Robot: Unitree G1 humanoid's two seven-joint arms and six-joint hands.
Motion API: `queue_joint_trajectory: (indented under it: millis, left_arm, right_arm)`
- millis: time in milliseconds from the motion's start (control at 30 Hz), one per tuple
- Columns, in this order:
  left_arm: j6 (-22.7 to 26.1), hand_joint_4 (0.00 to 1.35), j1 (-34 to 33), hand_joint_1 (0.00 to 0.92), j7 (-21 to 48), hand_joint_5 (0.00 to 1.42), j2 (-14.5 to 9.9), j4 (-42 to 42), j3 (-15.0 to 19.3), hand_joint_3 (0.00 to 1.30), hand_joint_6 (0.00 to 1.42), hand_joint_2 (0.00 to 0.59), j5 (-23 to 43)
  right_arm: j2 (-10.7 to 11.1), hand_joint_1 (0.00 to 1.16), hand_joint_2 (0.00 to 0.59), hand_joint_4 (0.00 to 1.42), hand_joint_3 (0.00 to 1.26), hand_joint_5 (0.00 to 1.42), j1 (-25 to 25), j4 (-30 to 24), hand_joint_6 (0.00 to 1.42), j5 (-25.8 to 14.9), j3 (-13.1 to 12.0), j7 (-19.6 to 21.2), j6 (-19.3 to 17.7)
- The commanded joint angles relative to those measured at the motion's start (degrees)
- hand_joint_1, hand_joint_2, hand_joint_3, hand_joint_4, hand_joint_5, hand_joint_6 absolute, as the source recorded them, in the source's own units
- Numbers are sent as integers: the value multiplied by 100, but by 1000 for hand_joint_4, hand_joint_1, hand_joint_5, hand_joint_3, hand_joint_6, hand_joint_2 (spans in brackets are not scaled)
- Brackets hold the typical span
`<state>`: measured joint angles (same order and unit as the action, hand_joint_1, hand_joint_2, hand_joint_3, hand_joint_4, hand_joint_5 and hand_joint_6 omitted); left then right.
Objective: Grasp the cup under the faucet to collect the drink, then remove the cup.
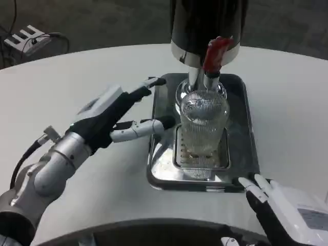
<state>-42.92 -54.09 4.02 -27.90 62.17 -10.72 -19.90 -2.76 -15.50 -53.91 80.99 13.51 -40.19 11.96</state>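
— Two hands, neither holding anything. Where's the ribbed clear glass cup (204, 123)?

— On the drip grate in the shiny metal tray (247, 138), under the black dispenser's red-handled faucet (215, 55).

— Left hand (114, 115)?

— Fingers spread, just beside the cup. I'd close around its middle, keeping it upright.

— Right hand (287, 205)?

— Released, hovering near the tray's front corner.

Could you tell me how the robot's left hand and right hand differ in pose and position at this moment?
The left hand is raised beside the tray, fingers spread toward the glass cup; the right hand hovers low at the tray's near corner, far from the cup. The left hand shows its forearm and its side; the right hand shows mainly its white back. Both hold nothing, and neither touches the cup, which stands under the red faucet.
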Motion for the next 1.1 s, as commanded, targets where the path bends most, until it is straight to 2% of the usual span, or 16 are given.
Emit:
queue_joint_trajectory:
  millis: [33, 100, 167, 333, 433, 633, 700, 867, 1100]
  left_arm:
    - [-352, 70, 421, 13, 495, 186, -289, -446, 579, 146, 181, 50, 827]
    - [-300, 87, 545, 1, 1090, 211, -298, -795, 903, 154, 185, 57, 1521]
    - [27, 103, 604, 0, 1843, 229, -305, -1241, 1149, 168, 195, 64, 2237]
    - [1542, 101, 507, 0, 3512, 239, -461, -2233, 1574, 143, 215, 76, 3565]
    - [2339, 68, 171, 0, 4207, 217, -561, -2376, 1726, 122, 218, 82, 3978]
    - [3365, 44, -593, 0, 4954, 201, -464, -2100, 1866, 102, 207, 87, 4248]
    - [3563, 41, -811, 0, 5091, 192, -405, -1934, 1892, 93, 205, 88, 4229]
    - [3804, 35, -1470, 0, 5373, 190, -150, -1417, 1736, 92, 204, 89, 4000]
    - [3709, 32, -1890, 0, 5708, 189, -39, -959, 1511, 91, 204, 90, 3654]
  right_arm:
    - [-225, 392, 444, 0, 105, 0, 104, 86, 114, 40, 14, -73, 76]
    - [-223, 392, 444, 0, 105, 0, 152, 111, 114, 49, 30, -96, 97]
    - [-233, 392, 444, 0, 105, 0, 199, 140, 114, 68, 56, -103, 111]
    - [-236, 392, 444, 0, 105, 0, 261, 198, 114, 113, 168, -107, 104]
    - [-253, 392, 444, 0, 108, 0, 385, 271, 113, 143, 216, -104, 113]
    - [-258, 392, 444, 0, 113, 0, 451, 290, 113, 193, 234, -112, 178]
    - [-249, 392, 444, 0, 114, 0, 419, 274, 113, 203, 249, -106, 179]
    - [-270, 392, 444, 0, 114, 0, 351, 232, 113, 256, 274, -50, 197]
    - [-307, 392, 444, 0, 114, 0, 271, 199, 113, 286, 324, 15, 213]
